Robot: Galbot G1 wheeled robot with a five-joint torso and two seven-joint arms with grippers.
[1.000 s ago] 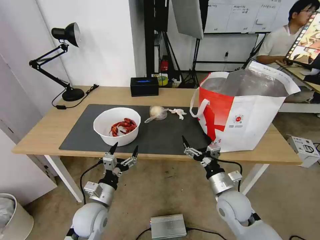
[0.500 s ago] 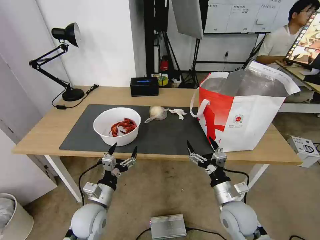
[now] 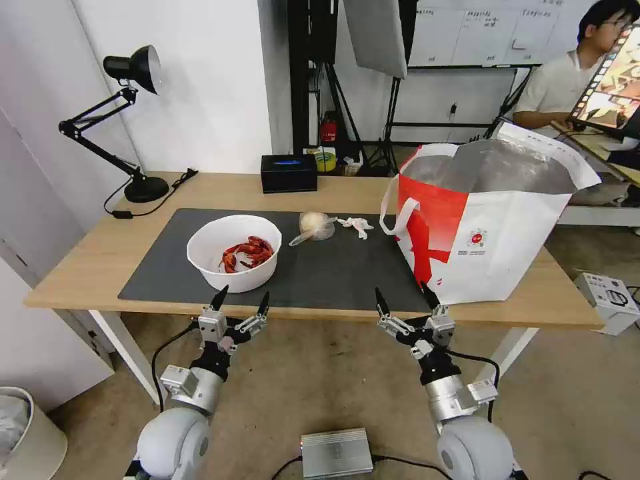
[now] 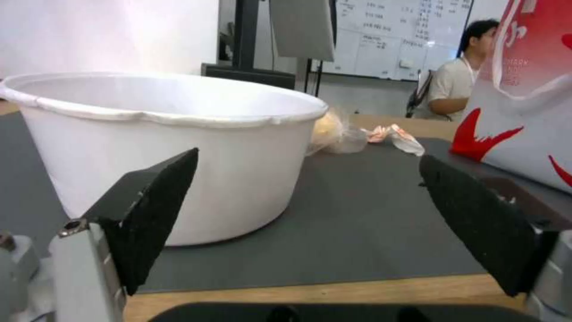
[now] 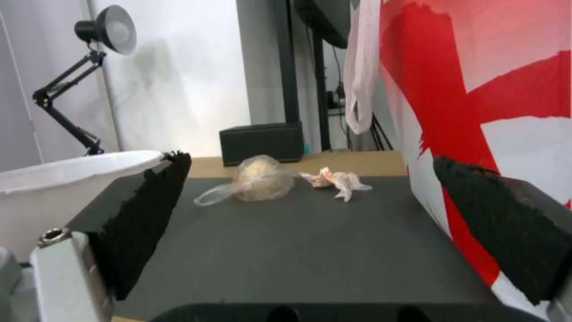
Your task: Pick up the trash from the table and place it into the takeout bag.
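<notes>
Bowl (image 3: pixel 234 252) sits just ahead of the left hand (image 3: pixel 239 304), nearer than the right hand (image 3: pixel 405 299); both spread, empty.

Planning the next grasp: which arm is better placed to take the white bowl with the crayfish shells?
Left, probably. The left gripper hangs open at the table's near edge directly before the bowl; the right gripper, also open, sits near the takeout bag.

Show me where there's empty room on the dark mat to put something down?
The biggest bare patch of the dark grey mat lies between the white round bowl with red crayfish shells and the white-and-red takeout bag, nearer the front edge. It is crowded farther back, where the clear bag with a pale lump and the crumpled white tissue lie close together.
</notes>
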